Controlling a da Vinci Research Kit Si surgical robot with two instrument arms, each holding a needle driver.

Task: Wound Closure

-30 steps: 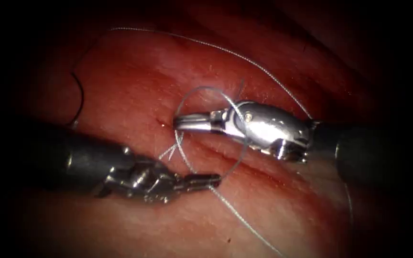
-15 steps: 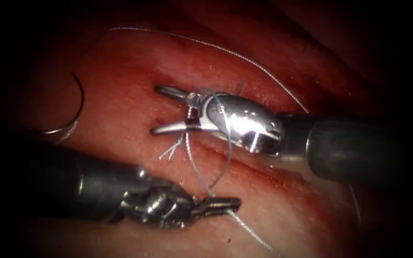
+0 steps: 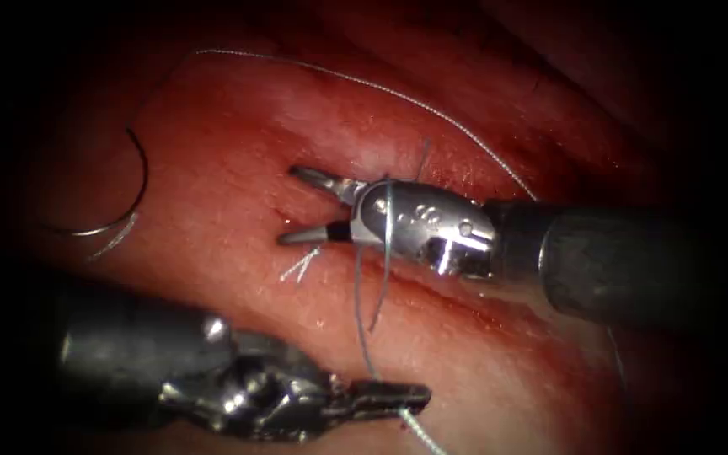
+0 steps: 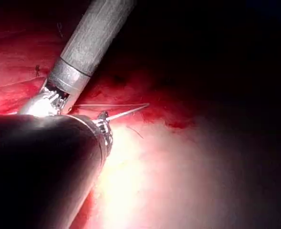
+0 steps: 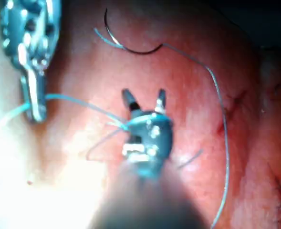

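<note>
The right tool [image 3: 297, 206], jaws spread and empty with thread [image 3: 362, 303] looped over its wrist, has advanced left since a second ago; the left tool [image 3: 410, 396], pinching the thread, has drawn lower. The needle [image 3: 120, 190] lies free on the tissue [image 3: 238, 126], left of the cut [image 3: 448, 295]

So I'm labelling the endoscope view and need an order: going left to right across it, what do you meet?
Needle lying free on the tissue → cut ends of thread → right tool's open fingers → thread looped over the right tool → right tool's shaft.
</note>
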